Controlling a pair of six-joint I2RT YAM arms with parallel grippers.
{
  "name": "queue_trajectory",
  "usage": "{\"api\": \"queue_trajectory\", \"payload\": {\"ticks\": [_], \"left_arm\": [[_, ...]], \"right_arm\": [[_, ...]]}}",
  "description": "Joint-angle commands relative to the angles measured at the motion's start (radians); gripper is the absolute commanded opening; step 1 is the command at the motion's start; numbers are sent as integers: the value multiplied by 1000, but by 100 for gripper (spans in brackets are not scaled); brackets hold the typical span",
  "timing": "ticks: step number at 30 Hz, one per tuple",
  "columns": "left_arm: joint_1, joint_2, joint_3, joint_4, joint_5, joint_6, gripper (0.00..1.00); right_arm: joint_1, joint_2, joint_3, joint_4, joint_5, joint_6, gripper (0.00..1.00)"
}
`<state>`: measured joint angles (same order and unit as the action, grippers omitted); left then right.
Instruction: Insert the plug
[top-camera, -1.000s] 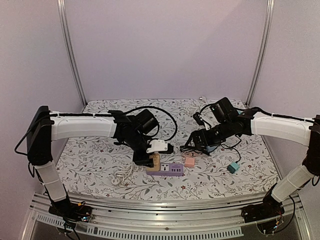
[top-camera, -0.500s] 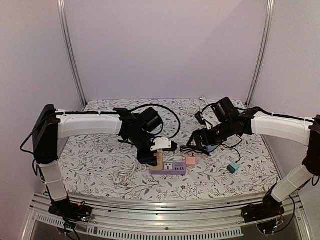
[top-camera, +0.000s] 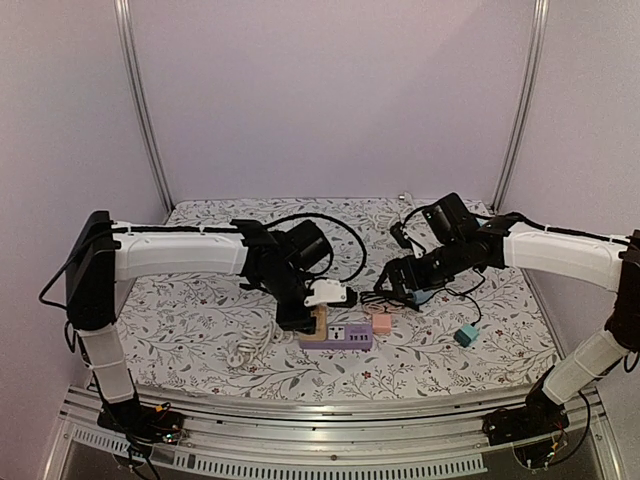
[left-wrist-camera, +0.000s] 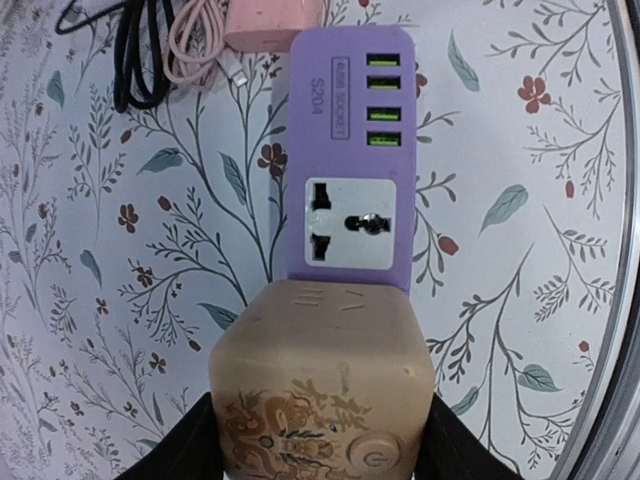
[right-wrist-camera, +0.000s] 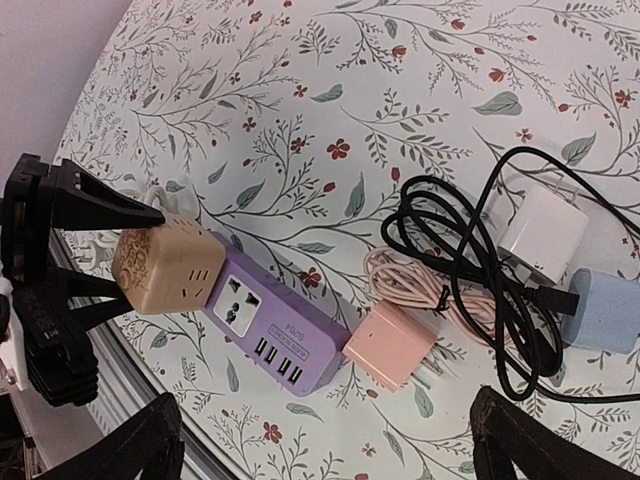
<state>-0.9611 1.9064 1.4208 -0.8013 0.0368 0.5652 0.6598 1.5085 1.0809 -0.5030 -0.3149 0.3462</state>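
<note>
Our left hand (left-wrist-camera: 320, 440) clamps the tan cube plug (left-wrist-camera: 322, 370) over the purple power strip (left-wrist-camera: 350, 130); a skewed push could shove it along the counter (left-wrist-camera: 520, 300). Meanwhile our right hand (right-wrist-camera: 330, 445) hangs wide.

Left fingers (left-wrist-camera: 190, 452) closed, right fingers (right-wrist-camera: 130, 450) apart.

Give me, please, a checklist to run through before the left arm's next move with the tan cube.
1. Left gripper shut on the tan cube: ok.
2. Cube over one end of the purple power strip: ok.
3. Cube's prongs seated: cannot tell, hidden underneath.
4. Universal socket uncovered: ok.
5. Right gripper open, not touching the strip: ok.
6. Black cable clear of the strip: ok.
</note>
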Motion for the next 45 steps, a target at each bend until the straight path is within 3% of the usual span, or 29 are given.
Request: {"api": "queue_trajectory", "payload": {"ticks": [1, 6, 12, 19, 22, 27, 32, 34, 39, 41, 42, 44, 45], "left_arm": [[-93, 173, -179, -106, -122, -4, 0], [-105, 244, -121, -226, -4, -38, 0], [-88, 265, -134, -222, 83, -47, 0], [-47, 330, -38, -298, 217, -47, 0], [-47, 318, -89, -258, 198, -37, 0], [-60, 288, -150, -172, 46, -55, 0], [-120, 260, -109, -134, -61, -66, 1], [-119, 260, -77, -145, -53, -83, 9], [-96, 237, -83, -160, -76, -80, 49], [-90, 220, -75, -168, -101, -75, 61], [-85, 210, -65, -173, -111, -72, 70], [-81, 197, -28, -193, -124, -69, 98], [-81, 195, 0, -211, -128, -67, 99]], "right_arm": [[-6, -45, 15, -12, 13, -1, 99], [-6, -69, 4, -11, 12, -4, 99], [-5, -75, -1, -11, 9, -9, 99], [-5, -76, -5, -14, 9, -12, 99], [-6, -82, -5, -14, 17, -10, 99], [-6, -85, -4, -13, 21, -9, 99], [-6, -85, 5, -14, 28, -5, 99], [-6, -86, 6, -13, 28, -3, 99], [-5, -101, 2, -18, 39, -2, 99], [-5, -106, 2, -22, 42, -4, 99], [-6, -108, 3, -22, 42, -3, 99], [-6, -110, 6, -22, 39, -4, 99], [-6, -107, 8, -22, 40, -4, 99]]}}
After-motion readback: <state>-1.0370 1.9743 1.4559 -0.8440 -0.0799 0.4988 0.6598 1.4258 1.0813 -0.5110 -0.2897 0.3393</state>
